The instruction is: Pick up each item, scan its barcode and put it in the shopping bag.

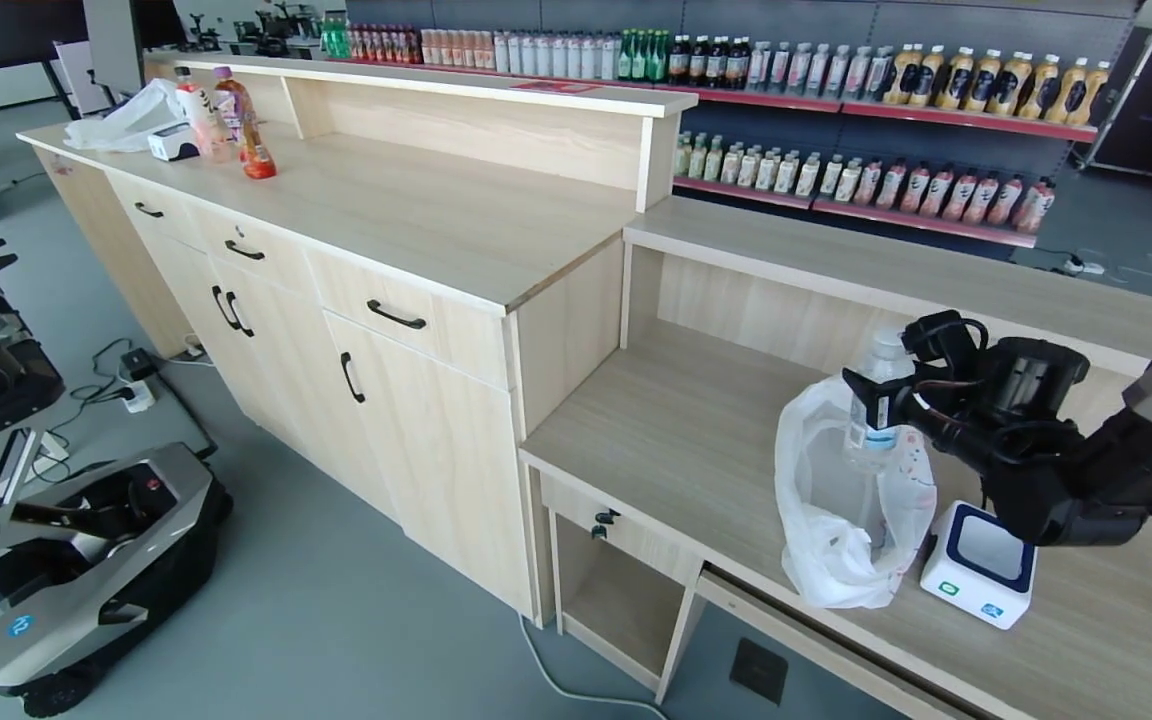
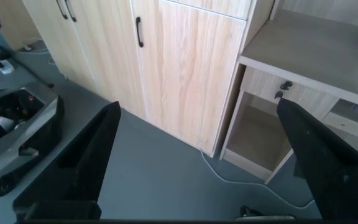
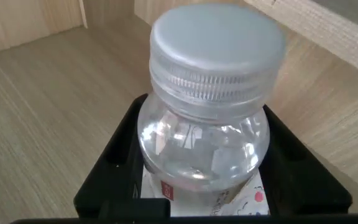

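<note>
Clear plastic bottle [image 1: 884,352] is clamped upright, cap up, in right pincer [image 1: 876,406]; base is over open mouth of white plastic bag [image 1: 836,540].

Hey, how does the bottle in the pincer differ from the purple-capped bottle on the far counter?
The held bottle is clear with a pale cap; the purple-capped bottle looks reddish-orange. The held bottle is clamped in the right pincer at the mouth of the shopping bag; the purple-capped bottle stands free on the counter. Both are upright and capped.
</note>
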Controlling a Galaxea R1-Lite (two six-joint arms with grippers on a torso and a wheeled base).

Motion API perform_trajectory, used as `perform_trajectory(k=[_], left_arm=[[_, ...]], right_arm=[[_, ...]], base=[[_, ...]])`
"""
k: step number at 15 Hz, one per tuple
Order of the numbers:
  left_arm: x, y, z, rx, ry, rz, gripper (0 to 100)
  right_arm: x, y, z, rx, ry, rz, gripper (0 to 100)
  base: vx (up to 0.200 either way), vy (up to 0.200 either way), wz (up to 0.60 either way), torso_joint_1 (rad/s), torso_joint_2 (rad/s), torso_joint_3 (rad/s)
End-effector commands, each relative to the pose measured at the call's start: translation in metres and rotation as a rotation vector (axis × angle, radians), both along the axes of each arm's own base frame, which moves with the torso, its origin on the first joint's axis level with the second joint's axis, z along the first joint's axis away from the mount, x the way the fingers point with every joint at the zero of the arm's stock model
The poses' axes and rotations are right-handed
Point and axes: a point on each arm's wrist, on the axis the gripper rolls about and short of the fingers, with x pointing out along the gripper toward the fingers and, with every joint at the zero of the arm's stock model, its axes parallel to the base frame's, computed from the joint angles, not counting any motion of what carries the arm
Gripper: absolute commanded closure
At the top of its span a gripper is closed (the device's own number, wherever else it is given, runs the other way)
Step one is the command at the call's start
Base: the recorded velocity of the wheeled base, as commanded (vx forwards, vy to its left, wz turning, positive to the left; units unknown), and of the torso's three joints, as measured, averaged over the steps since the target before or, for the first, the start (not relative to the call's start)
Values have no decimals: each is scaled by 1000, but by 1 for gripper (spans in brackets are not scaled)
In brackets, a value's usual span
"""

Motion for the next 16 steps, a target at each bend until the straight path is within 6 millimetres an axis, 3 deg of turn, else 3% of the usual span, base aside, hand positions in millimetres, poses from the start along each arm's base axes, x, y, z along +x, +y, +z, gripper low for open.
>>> perform_trajectory(k=[1, 10, 16], left_arm=[[0, 0, 0, 0, 0, 0, 0], [0, 0, 0, 0, 0, 0, 0], [0, 0, 0, 0, 0, 0, 0]], right_arm=[[17, 5, -30, 51, 47, 11, 100], [37, 4, -73, 111, 82, 7, 100], [46, 4, -79, 148, 52, 12, 100]], base=[[0, 0, 0, 0, 0, 0], [0, 0, 0, 0, 0, 0], [0, 0, 0, 0, 0, 0]])
